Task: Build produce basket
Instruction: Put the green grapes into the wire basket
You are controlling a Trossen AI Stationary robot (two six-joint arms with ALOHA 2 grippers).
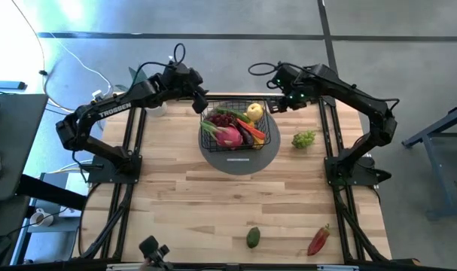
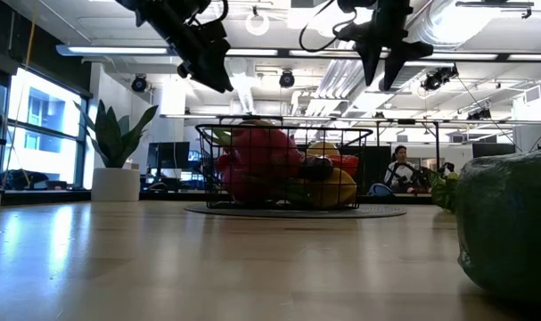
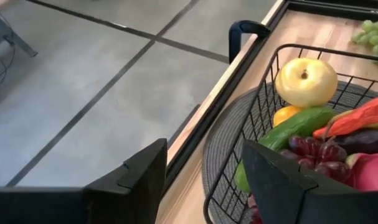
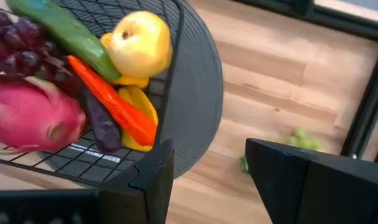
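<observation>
A pale plank table stands over polished grey concrete. At its far middle, on a round woven mat, sits the black wire basket (dragon fruit, smooth yellow pear). Both the left gripper and right gripper hover above its far corners, fingers apart.

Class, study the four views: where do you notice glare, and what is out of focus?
High view: bright glare washes the floor at the upper left. Low view: the avocado looms blurred at the right edge, while the basket stays sharp. Right wrist view: the green grapes beyond the gripper look soft.
</observation>
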